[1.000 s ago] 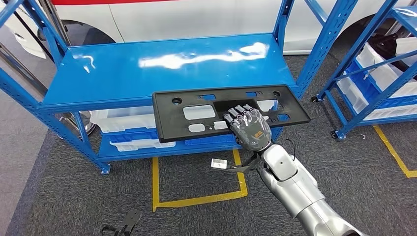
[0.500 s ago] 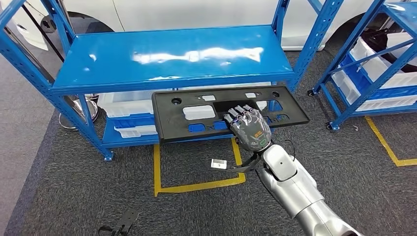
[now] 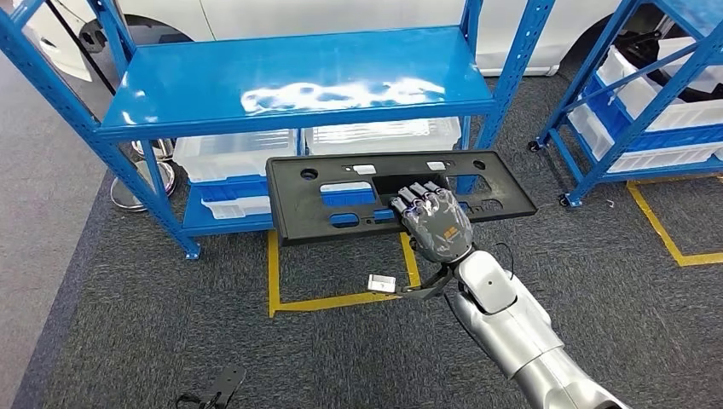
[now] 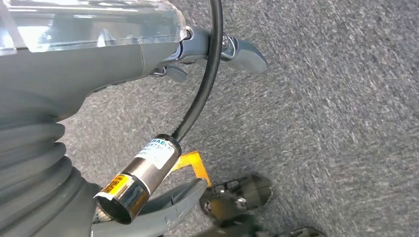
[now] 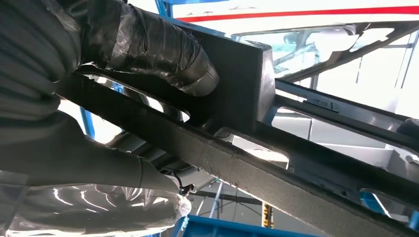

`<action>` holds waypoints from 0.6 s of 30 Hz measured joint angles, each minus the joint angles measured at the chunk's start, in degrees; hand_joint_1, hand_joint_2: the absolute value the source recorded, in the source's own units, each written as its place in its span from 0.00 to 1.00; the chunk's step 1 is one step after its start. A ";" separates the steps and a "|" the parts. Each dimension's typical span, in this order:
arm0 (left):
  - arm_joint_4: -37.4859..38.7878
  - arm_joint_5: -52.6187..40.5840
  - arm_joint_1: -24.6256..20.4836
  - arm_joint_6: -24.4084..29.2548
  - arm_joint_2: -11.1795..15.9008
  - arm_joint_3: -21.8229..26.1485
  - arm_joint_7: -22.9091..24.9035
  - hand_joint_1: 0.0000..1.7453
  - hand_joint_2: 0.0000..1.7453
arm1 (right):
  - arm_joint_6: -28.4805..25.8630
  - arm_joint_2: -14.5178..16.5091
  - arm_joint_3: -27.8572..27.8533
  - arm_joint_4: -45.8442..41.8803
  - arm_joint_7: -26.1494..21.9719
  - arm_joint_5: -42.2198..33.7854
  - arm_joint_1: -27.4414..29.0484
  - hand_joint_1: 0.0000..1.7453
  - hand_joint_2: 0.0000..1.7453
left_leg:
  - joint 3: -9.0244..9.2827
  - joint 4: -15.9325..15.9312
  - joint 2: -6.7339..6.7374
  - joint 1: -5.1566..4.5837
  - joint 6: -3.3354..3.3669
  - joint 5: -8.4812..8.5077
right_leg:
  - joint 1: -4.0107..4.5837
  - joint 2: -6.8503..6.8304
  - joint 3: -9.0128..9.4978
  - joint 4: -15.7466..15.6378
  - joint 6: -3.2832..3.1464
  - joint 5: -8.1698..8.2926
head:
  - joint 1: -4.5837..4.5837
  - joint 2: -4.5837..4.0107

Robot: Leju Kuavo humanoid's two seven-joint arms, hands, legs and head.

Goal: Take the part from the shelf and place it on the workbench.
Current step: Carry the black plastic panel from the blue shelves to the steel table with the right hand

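Carpet lies under me, grey, crossed by yellow floor tape [image 3: 272, 281], and my left hand [image 4: 99, 54] hangs over it, open and loose. My right hand [image 3: 433, 223] grasps the black plastic panel [image 3: 341, 203], fingers [image 3: 416, 194] hooked over the edge of a cutout near its middle, thumb [image 5: 163, 49] wrapped from the underside. The panel is in the air, roughly level, in front of the blue shelf [image 3: 298, 81] and clear of its top deck. White bins [image 3: 230, 153] sit on the lower tier beyond. The workbench is not to be seen here. As I judge it, carrying well means keeping my wrist flat so the long panel does not tip, and swinging its ends wide of the shelf's uprights [image 3: 511, 68].
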 joint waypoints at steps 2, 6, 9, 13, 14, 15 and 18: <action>0.00 0.00 0.02 0.00 -0.01 0.01 -0.03 0.00 1.00 | 0.00 0.03 -0.04 0.04 -0.52 -0.94 0.00 1.00 1.00 | 1.11 -2.72 -0.13 -0.32 0.72 -0.75 | 0.05 -0.04 -0.23 -0.31 0.77 1.17 | 0.05 0.00; 0.00 0.01 0.13 0.01 -0.04 0.02 -0.04 0.00 1.00 | 0.00 -0.02 -0.07 0.48 -1.25 -2.25 0.11 1.00 1.00 | -0.86 -3.29 0.53 0.03 2.82 2.15 | -0.17 0.22 -1.96 2.70 1.85 -3.01 | 0.09 0.01; 0.00 -0.01 0.18 0.02 -0.02 0.02 -0.08 0.00 1.00 | 0.00 -0.02 -0.07 0.87 -1.37 -2.63 0.18 1.00 1.00 | -3.72 -3.10 1.16 -0.23 3.32 4.26 | -0.24 0.25 -4.20 13.19 2.29 -10.01 | 0.09 0.00; 0.00 -0.45 0.25 0.06 -0.04 0.02 -0.53 0.00 1.00 | 0.00 0.01 -0.09 1.46 -1.81 -3.66 0.08 1.00 1.00 | -7.34 -2.44 2.55 -0.42 3.00 6.54 | -0.05 -1.12 2.51 10.65 1.97 -6.52 | 0.09 -0.01; 0.00 -0.62 0.28 0.08 -0.06 0.02 -0.65 0.00 1.00 | -0.01 0.05 -0.08 1.53 -1.83 -3.84 -0.13 1.00 1.00 | -7.83 -2.28 2.94 -0.50 2.76 7.00 | 0.24 -2.24 5.95 6.24 1.61 -6.92 | 0.09 -0.01; 0.00 -0.76 0.32 0.10 -0.08 0.02 -0.72 0.00 1.00 | -0.01 0.10 -0.08 1.57 -1.84 -3.98 -0.38 1.00 1.00 | -8.08 -2.23 3.42 -0.57 2.44 7.47 | 0.55 -3.22 8.61 2.52 1.23 -7.80 | 0.08 0.00; 0.00 -0.90 0.36 0.13 -0.13 0.02 -0.82 0.00 1.00 | -0.02 0.16 -0.08 1.71 -1.88 -4.24 -0.86 1.00 1.00 | -8.15 -2.67 5.13 -0.51 1.37 8.84 | 1.08 -2.97 10.30 -1.87 0.12 -8.50 | 0.13 0.00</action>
